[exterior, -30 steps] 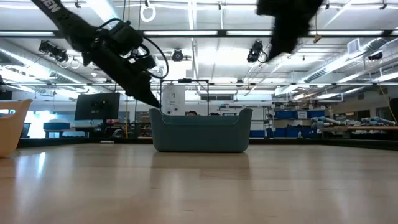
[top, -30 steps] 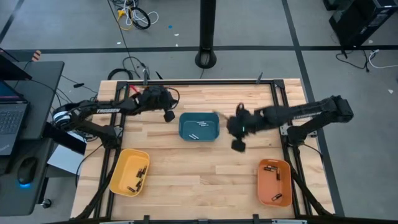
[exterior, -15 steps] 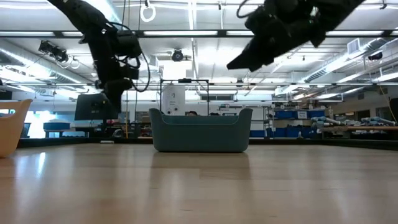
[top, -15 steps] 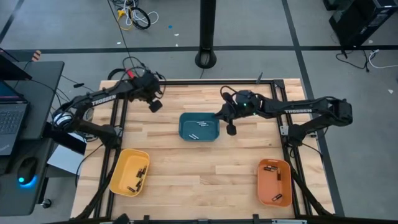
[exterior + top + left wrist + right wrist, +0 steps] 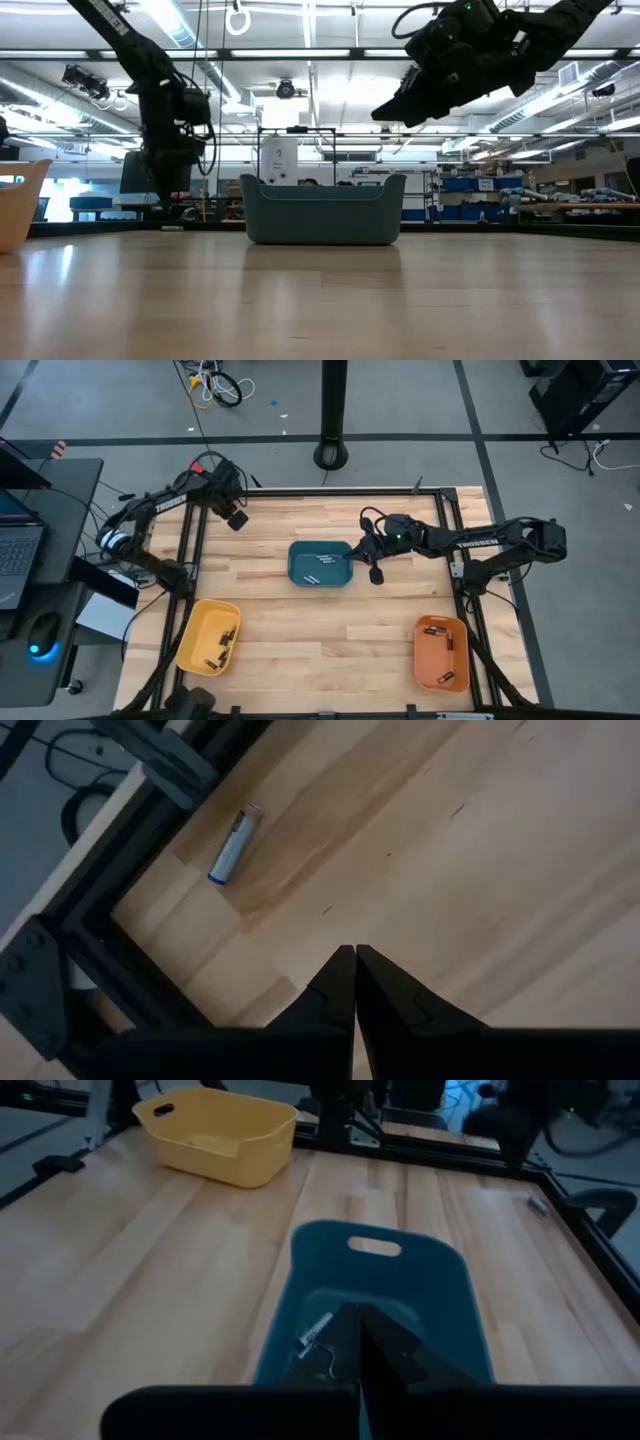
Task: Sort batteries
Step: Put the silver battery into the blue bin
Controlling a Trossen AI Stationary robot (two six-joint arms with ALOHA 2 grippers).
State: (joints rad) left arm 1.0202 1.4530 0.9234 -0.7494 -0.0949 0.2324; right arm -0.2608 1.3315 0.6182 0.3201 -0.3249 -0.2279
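A blue-and-white battery with a silvery end lies alone on the wood near the table's far left corner frame. My left gripper hangs shut above the table there, pointing down, a short way from that battery. A teal bin at the table's middle holds batteries on its floor. My right gripper is shut, slants nearly level over the bin's right end and holds nothing.
A yellow bin with several batteries stands at the near left. An orange bin with batteries stands at the near right. A black metal frame rims the table. Bare wood lies between the bins.
My left gripper has swung from beside the teal bin toward the table's far left corner and tipped to point down. My right gripper has moved toward the bin's right end, tipping from pointing down to nearly level. Both have stayed shut.
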